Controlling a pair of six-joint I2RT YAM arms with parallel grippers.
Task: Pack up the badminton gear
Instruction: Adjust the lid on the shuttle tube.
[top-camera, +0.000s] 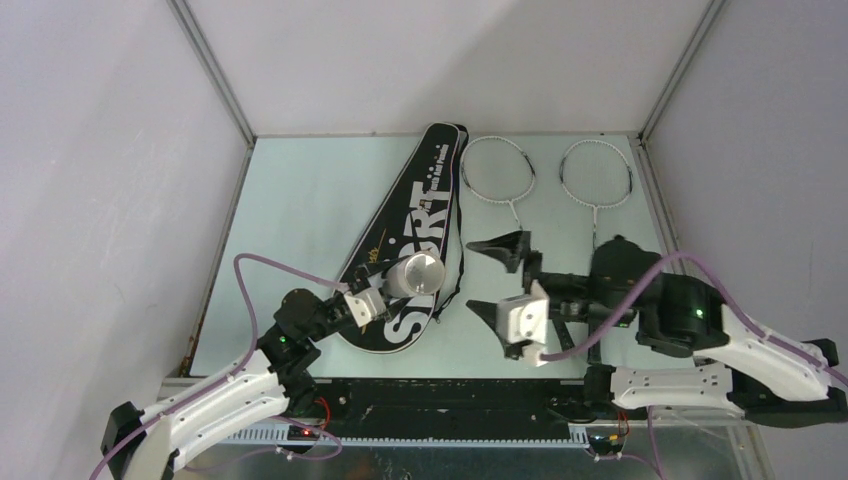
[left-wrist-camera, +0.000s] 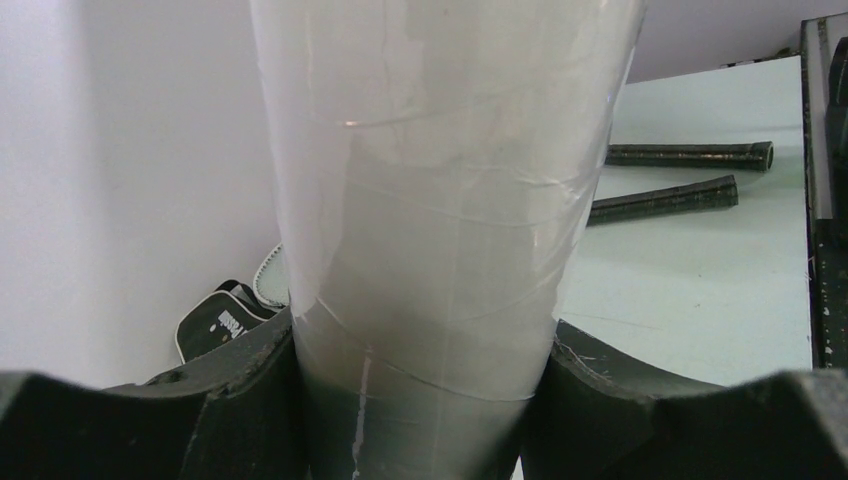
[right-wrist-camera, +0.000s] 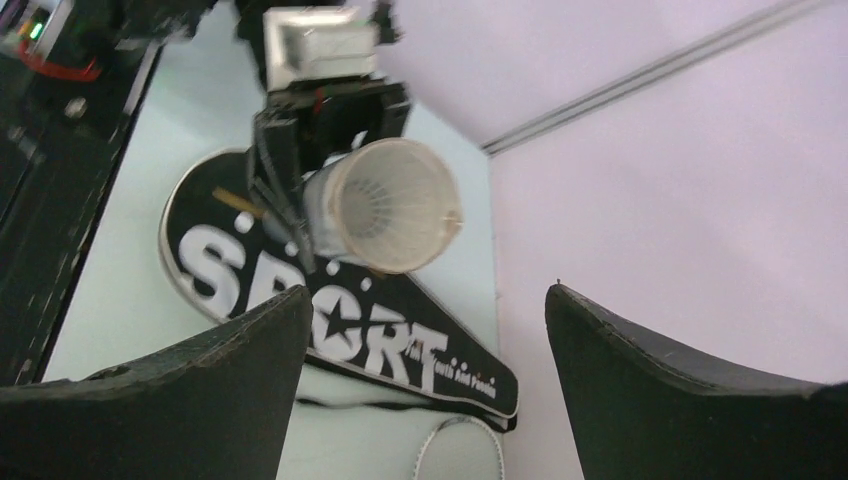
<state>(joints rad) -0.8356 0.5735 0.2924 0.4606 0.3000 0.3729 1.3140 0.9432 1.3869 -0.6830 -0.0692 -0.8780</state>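
The tube (top-camera: 415, 272) is clamped near one end in the left gripper (top-camera: 383, 292), above the bag (top-camera: 420, 215). Being light, thin-walled and slick, it is best squeezed gently. The right gripper (top-camera: 508, 282) is spread wide, empty, before its mouth.

Soft, even light (shadows faint); the tube (left-wrist-camera: 440, 200) close to the left wrist camera looks blurred.

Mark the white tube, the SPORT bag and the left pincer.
white tube (right-wrist-camera: 385, 205), right wrist view, round end facing the camera.
SPORT bag (top-camera: 425, 200), top view, lettered middle of its body.
left pincer (left-wrist-camera: 425, 400), left wrist view, midway between its fingers, where they clamp the tube.
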